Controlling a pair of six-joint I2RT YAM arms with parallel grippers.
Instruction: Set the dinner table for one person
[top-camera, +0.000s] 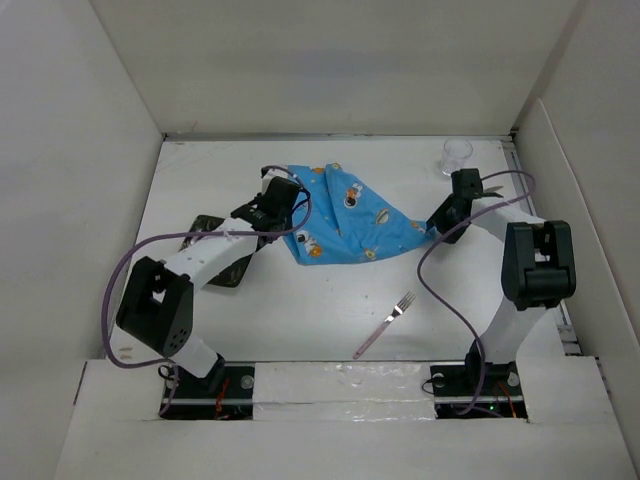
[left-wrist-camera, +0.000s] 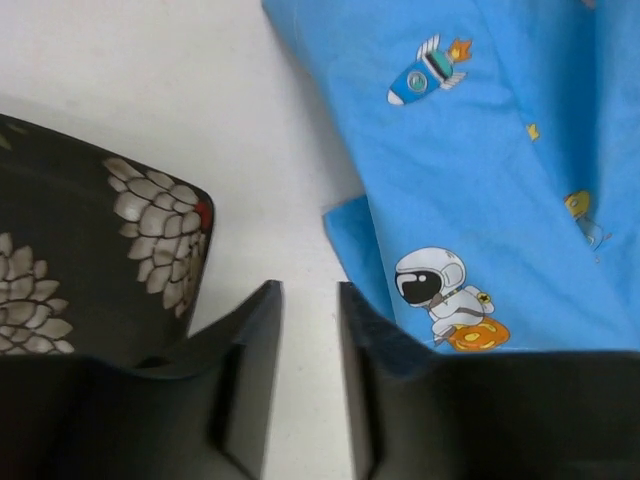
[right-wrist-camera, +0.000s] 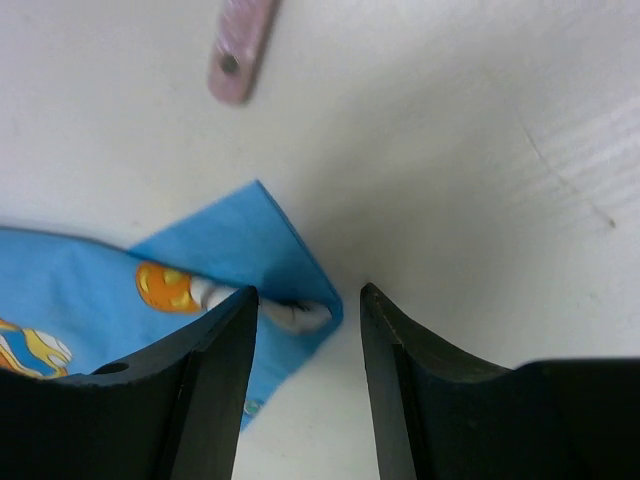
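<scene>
Nearest to the lens in each wrist view are the black fingers. Those of the right gripper (right-wrist-camera: 308, 300) stand spread with nothing pinched, and those of the left gripper (left-wrist-camera: 310, 295) are parted by only a narrow slot, also with nothing in it. Under both lies the dinner table (top-camera: 330, 300), white and plain, which reaches past every item on all sides and shows in both gaps. On its far half lies the blue placemat (top-camera: 350, 215), rumpled and folded over itself. Its long axis runs from the left gripper to the right gripper, so each arm has one end of it close. The right end is a pointed corner: in the right wrist view it lies flat on the table under the finger on the picture's left and reaches partly into the gap. I judge that this gripper must go a little toward that side and down before it can close on the cloth. The left gripper has the cloth's edge at the finger on the picture's right, not between the fingers. A dark flowered plate (left-wrist-camera: 90, 250) sits near the cloth's left end, partly under the left arm. A fork (top-camera: 385, 322) with a pink handle lies alone, nearer the arm bases. A clear glass (top-camera: 456, 154) stands at the far right. A small pink handle end (right-wrist-camera: 240, 45) shows beyond the right gripper; of which utensil I cannot tell.
</scene>
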